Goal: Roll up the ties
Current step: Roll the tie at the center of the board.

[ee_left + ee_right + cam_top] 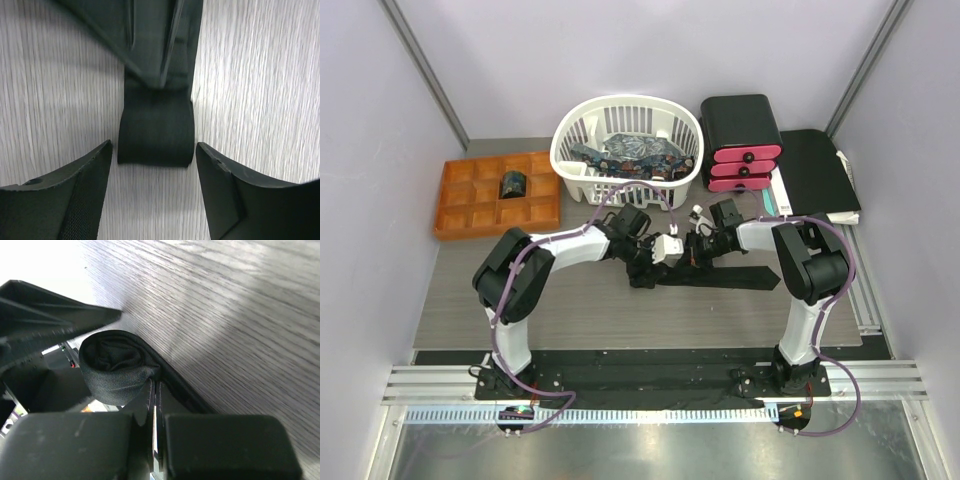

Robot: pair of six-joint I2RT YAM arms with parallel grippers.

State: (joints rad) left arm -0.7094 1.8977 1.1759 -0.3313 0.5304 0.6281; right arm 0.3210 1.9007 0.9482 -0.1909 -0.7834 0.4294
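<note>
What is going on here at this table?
Two robot arms are rolling a black tie on the table. One end is already wound into a small coil. The left tool stands open, a finger on each side of the coil, and the right tool is shut at the coil's edge. More patterned ties wait in the white basket; one rolled tie sits in the orange tray.

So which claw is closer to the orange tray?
Left. The left claw is mid-table, off to the right of the orange tray; the right claw sits further right again.
</note>
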